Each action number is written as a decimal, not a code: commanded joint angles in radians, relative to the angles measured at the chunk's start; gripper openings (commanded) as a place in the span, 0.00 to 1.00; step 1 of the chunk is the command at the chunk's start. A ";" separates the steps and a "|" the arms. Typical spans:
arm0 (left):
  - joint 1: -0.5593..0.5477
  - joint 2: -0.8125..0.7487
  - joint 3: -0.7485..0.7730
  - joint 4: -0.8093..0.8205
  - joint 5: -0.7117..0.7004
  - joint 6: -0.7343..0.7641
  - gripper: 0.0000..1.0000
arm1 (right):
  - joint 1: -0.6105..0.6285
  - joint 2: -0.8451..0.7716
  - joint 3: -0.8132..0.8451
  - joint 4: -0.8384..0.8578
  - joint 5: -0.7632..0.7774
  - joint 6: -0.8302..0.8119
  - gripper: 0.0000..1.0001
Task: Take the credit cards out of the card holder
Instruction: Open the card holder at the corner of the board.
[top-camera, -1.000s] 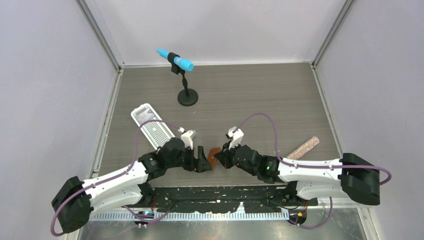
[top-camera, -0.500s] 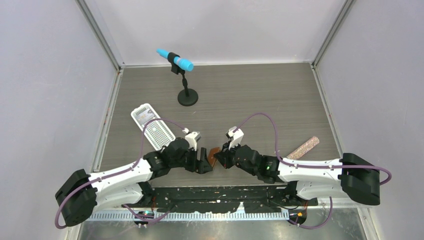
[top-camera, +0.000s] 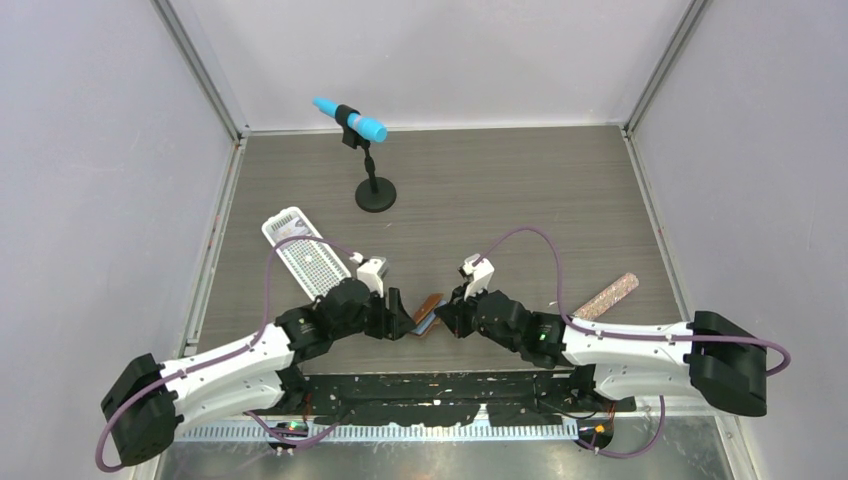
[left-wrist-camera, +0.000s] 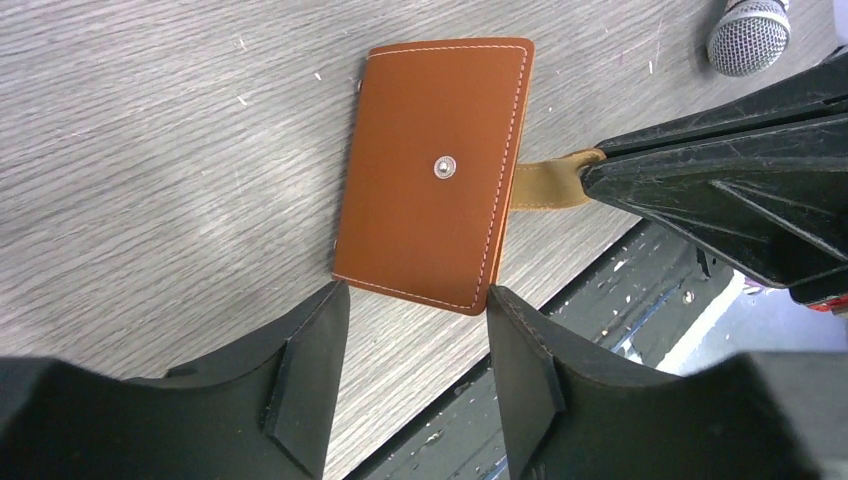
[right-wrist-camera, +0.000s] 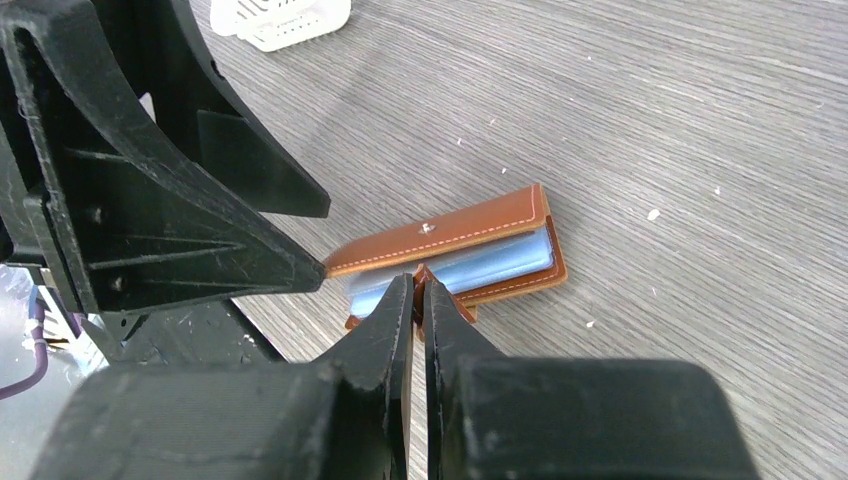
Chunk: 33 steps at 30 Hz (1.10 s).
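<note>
The tan-brown card holder (top-camera: 428, 311) lies near the table's front edge between my two grippers. In the left wrist view it shows its outer face with a snap stud (left-wrist-camera: 440, 170). My left gripper (left-wrist-camera: 415, 300) is open and empty, its fingertips on either side of the holder's near edge. My right gripper (right-wrist-camera: 420, 285) is shut on the holder's snap tab (left-wrist-camera: 545, 185). In the right wrist view the holder (right-wrist-camera: 470, 225) gapes slightly and pale blue inner pockets (right-wrist-camera: 480, 265) show. I cannot tell the credit cards apart from the pockets.
A white perforated tray (top-camera: 305, 255) lies behind the left arm and shows in the right wrist view (right-wrist-camera: 290, 15). A blue microphone on a black stand (top-camera: 365, 150) is at the back. A glittery pink stick (top-camera: 607, 296) lies right. The black base plate (top-camera: 430, 385) borders the front edge.
The left gripper has drawn back a little to the left of the holder. The holder, earlier closed between the grippers, now gapes open with its blue inside showing. The right gripper still holds the tab.
</note>
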 joint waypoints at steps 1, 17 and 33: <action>-0.005 0.023 -0.001 0.005 -0.068 -0.007 0.54 | -0.023 -0.028 -0.015 0.039 -0.022 -0.014 0.05; -0.005 0.109 0.050 -0.054 -0.132 -0.027 0.51 | -0.116 -0.065 -0.035 0.045 -0.171 -0.095 0.05; -0.005 0.004 0.060 0.028 0.067 0.144 0.89 | -0.170 -0.127 0.053 -0.046 -0.387 -0.352 0.05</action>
